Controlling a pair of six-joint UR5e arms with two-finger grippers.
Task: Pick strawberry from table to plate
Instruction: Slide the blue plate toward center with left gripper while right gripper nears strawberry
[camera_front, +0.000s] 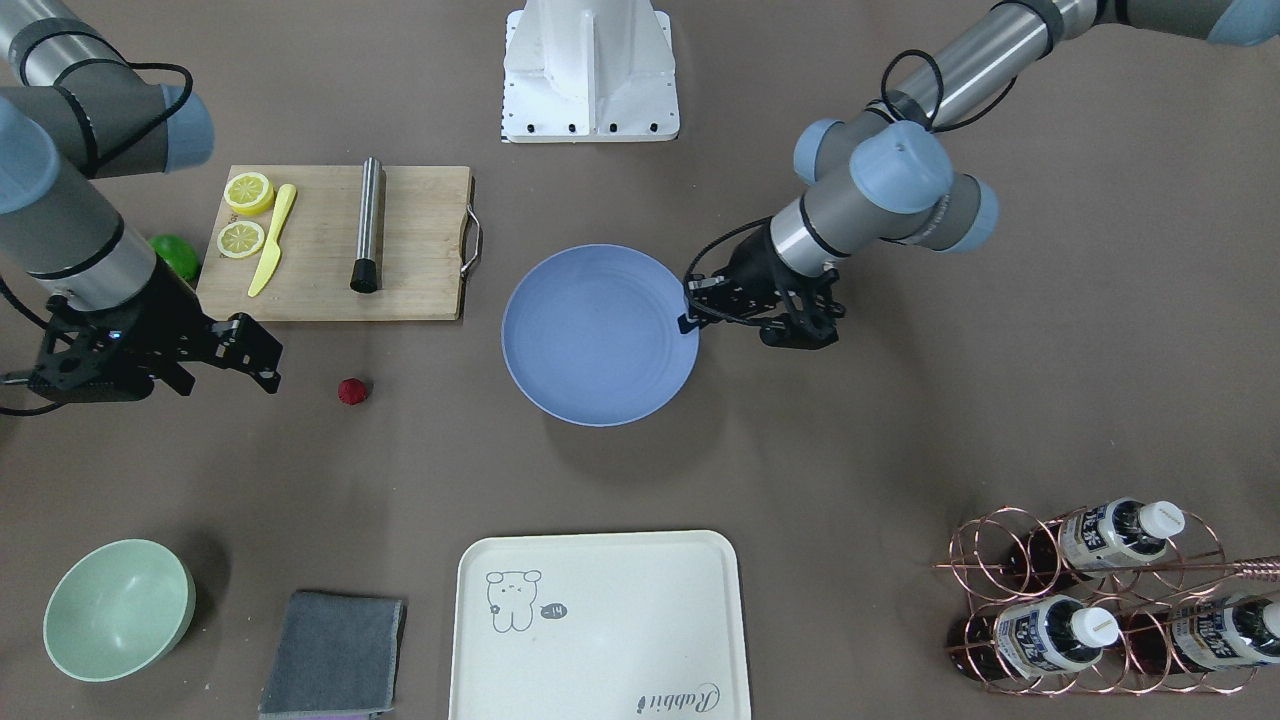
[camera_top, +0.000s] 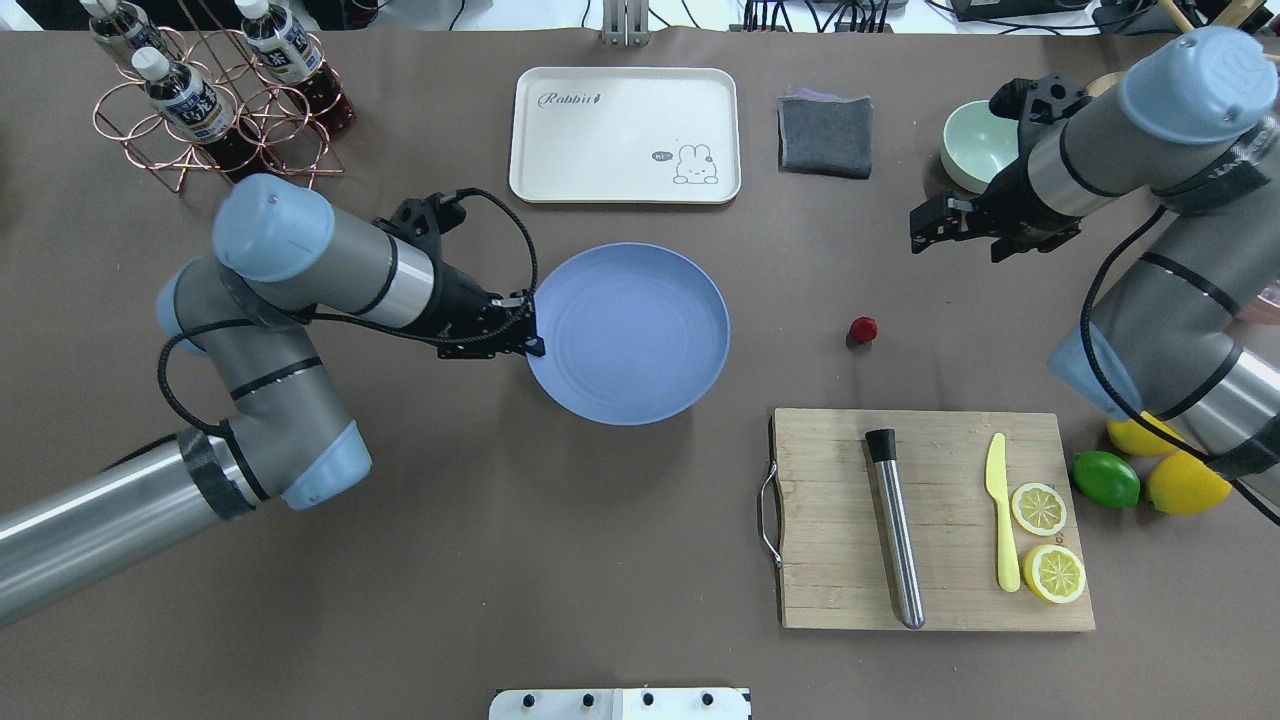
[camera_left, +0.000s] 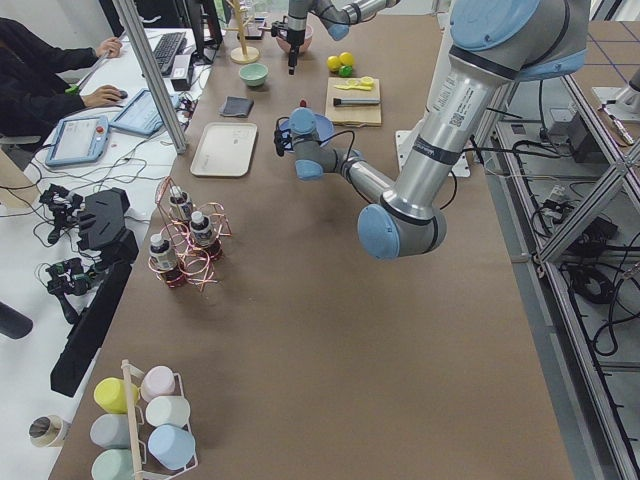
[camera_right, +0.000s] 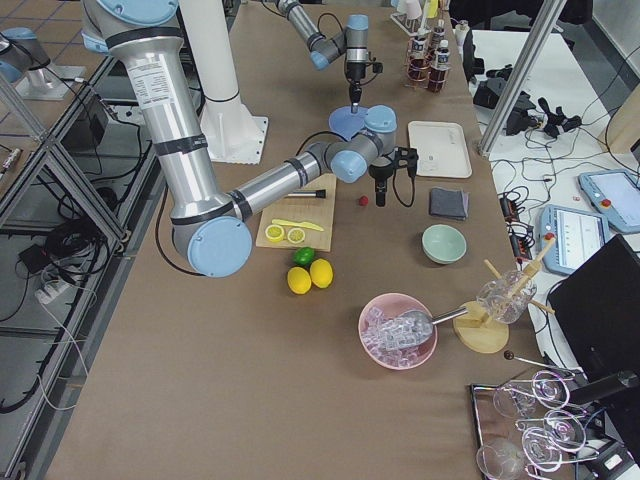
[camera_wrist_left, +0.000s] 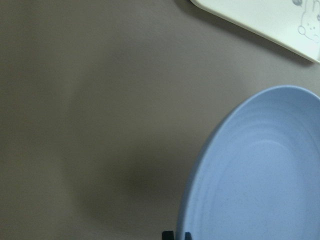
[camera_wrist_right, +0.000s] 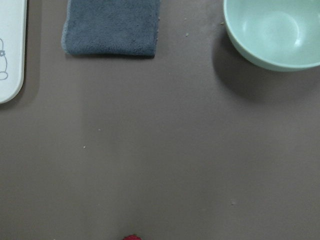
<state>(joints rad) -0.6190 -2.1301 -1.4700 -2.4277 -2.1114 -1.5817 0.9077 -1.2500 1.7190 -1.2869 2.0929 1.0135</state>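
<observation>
The strawberry (camera_front: 350, 390) (camera_top: 863, 329) is a tiny dark red lump on the bare brown table (camera_top: 620, 520), between the plate and my right gripper. It just shows at the bottom edge of the right wrist view (camera_wrist_right: 132, 238). The plate (camera_front: 590, 340) (camera_top: 630, 335) is round, blue and holds nothing. My right gripper (camera_front: 268, 365) (camera_top: 915, 232) hovers open, a short way from the strawberry on the side away from the plate. My left gripper (camera_front: 689, 304) (camera_top: 530, 325) is at the plate's rim (camera_wrist_left: 200, 200), its tips close together and straddling that rim.
A wooden cutting board (camera_top: 935, 520) carries a steel rod (camera_top: 893, 525), a yellow knife (camera_top: 1003, 510) and two lemon halves (camera_top: 1045, 540). A lime (camera_top: 1105, 478) and lemons lie beside it. A cream tray (camera_top: 625, 135), grey cloth (camera_top: 825, 135), mint bowl (camera_top: 975, 145) and bottle rack (camera_top: 215, 100) line the far edge.
</observation>
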